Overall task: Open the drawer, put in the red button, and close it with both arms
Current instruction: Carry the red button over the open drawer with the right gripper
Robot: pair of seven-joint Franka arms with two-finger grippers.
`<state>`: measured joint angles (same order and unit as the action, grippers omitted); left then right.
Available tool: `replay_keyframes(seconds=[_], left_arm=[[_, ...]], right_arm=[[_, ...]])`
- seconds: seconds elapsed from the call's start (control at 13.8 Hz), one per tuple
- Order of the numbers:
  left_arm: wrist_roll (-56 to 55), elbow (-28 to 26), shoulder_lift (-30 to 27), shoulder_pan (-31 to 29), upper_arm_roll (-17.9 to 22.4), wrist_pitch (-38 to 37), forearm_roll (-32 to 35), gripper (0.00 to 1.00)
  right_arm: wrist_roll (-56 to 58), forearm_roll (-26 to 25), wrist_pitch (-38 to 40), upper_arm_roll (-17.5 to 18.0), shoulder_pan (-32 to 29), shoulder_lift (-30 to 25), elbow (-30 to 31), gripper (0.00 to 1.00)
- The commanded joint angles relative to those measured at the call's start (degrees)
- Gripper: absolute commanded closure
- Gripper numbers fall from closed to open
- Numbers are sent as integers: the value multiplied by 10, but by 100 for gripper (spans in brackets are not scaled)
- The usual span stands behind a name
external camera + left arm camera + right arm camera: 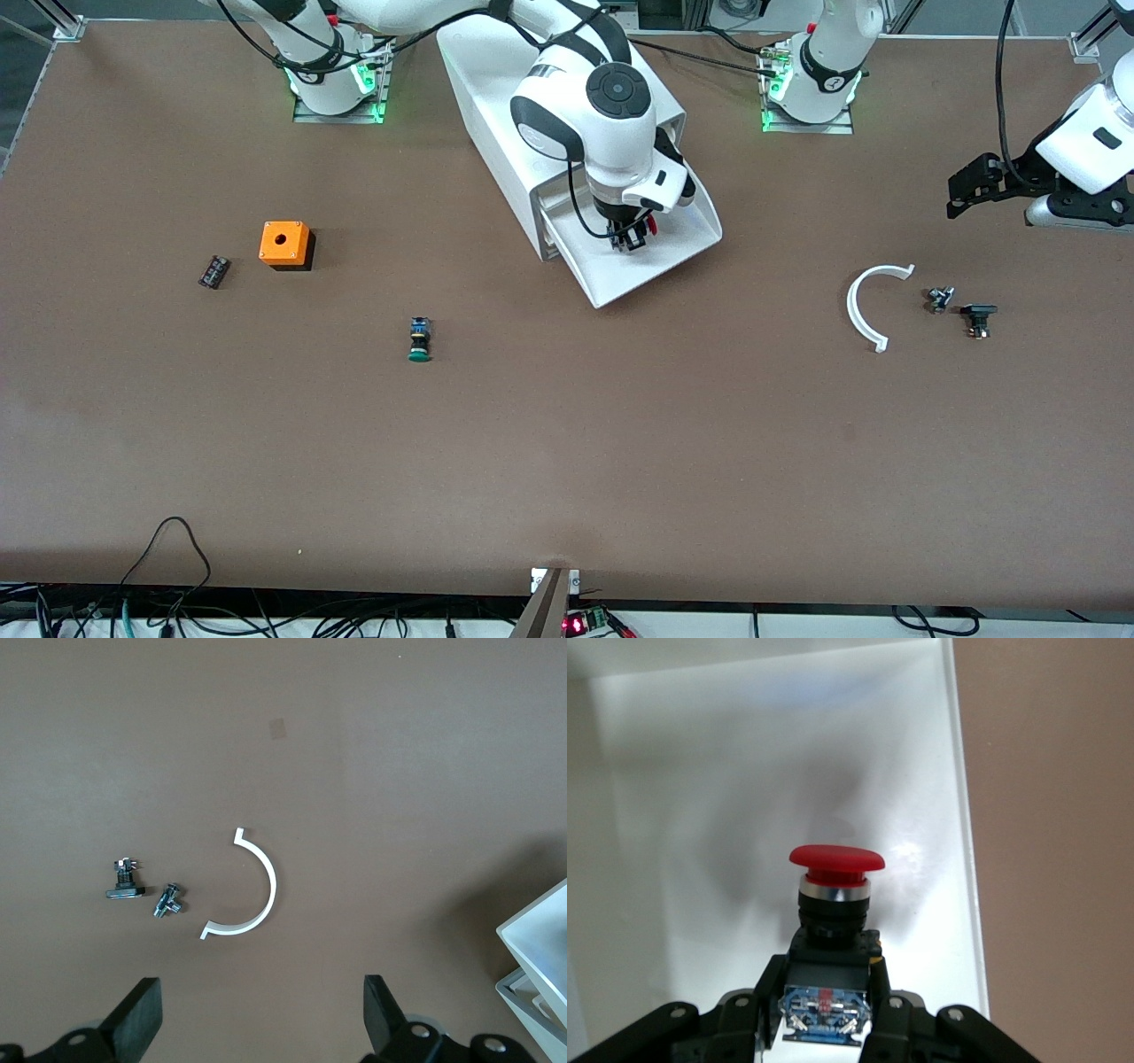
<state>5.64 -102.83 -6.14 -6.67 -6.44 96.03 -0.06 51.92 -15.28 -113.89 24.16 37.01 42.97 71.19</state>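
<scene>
The white cabinet (496,115) lies between the arm bases with one drawer (682,257) pulled open toward the front camera. My right gripper (631,237) is over the open drawer, shut on the red button (651,225). In the right wrist view the red button (835,870) has its red cap pointing away and its black and blue body clamped between the fingers (764,988), above the white drawer floor (700,815). My left gripper (974,182) is open and empty, up over the table at the left arm's end; its fingers (142,1010) show wide apart.
A green-capped button (420,340), an orange box (285,245) and a small black part (213,271) lie toward the right arm's end. A white curved piece (866,306) and two small parts (941,299) (978,317) lie toward the left arm's end.
</scene>
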Motion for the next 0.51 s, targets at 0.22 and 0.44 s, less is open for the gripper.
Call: replay_keyframes(seconds=[0.22,0.44], left_arm=[[-9,13,-1,7,4,-14,16,0],[-8,13,-1,7,4,-13,16,0]], right_arm=[[-113,-5,6,3,3,6,1,0],[-159,-11,13,29,-1,-3,-22,0]])
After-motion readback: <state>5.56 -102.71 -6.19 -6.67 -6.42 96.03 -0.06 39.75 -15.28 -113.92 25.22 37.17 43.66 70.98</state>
